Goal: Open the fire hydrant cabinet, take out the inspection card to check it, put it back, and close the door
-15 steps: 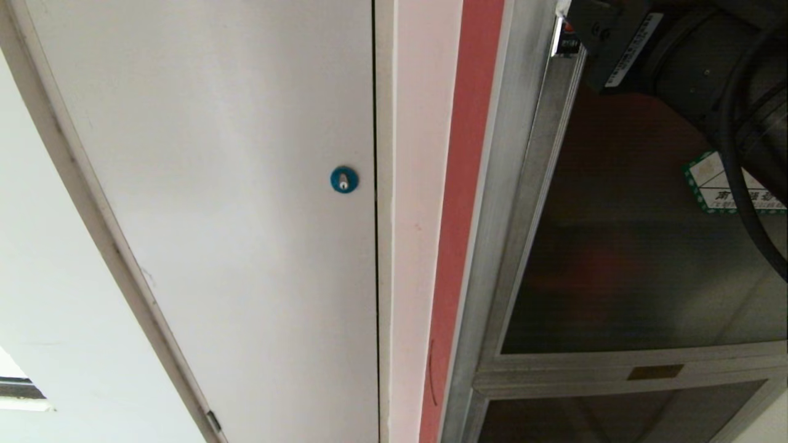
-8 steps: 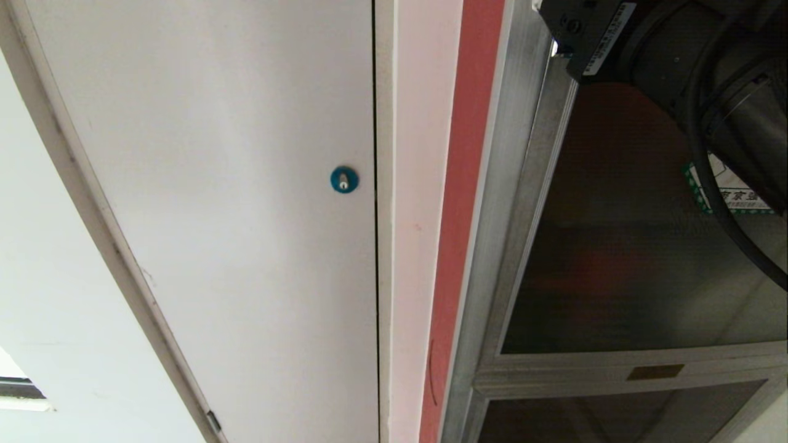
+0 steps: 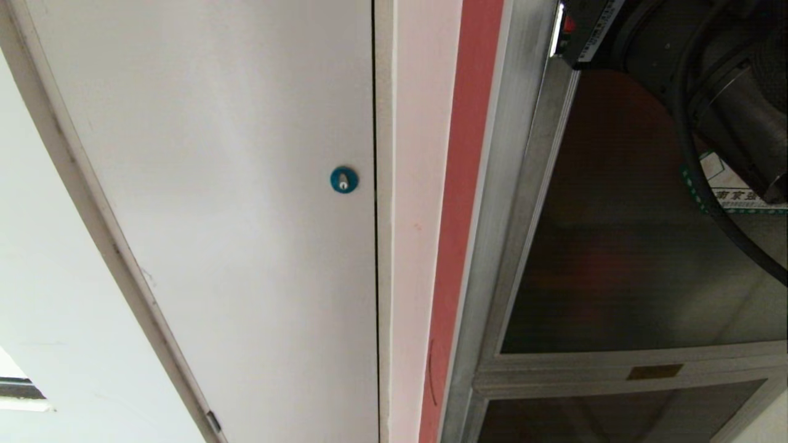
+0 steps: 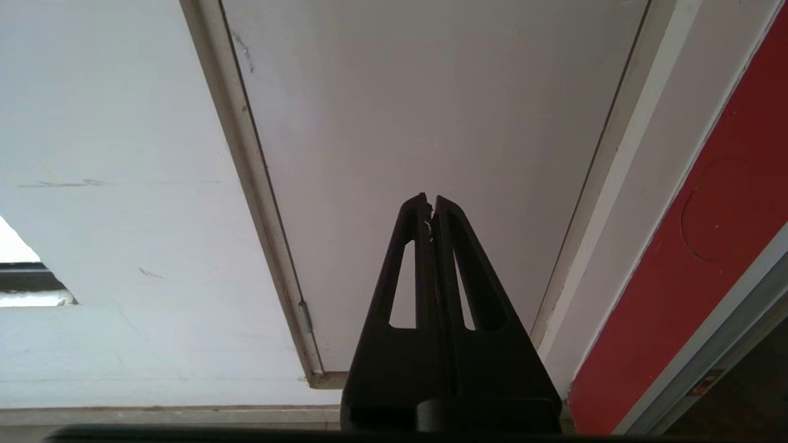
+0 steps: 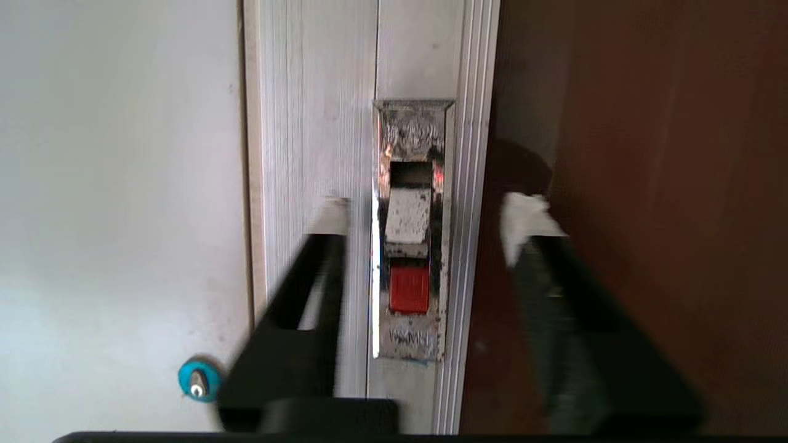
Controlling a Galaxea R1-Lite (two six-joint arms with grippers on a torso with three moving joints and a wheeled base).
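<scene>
Door (image 3: 615, 246) shut, long axis vertical | right claw (image 5: 425, 215) released, straddling latch (image 5: 409, 246)

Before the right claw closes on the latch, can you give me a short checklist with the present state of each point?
1. Door shut in its frame: ok, it lies flush.
2. Latch lies between the fingers of the right claw: ok in the right wrist view.
3. Right claw open wide enough: ok, one finger stands on each side of the latch plate.
4. Fingers touching the latch: cannot tell; they are blurred.
5. Left claw out of the way: ok, shut and pointing at the white door, beside the cabinet.
6. Inspection card in place: cannot tell; it shows in no view.
</scene>
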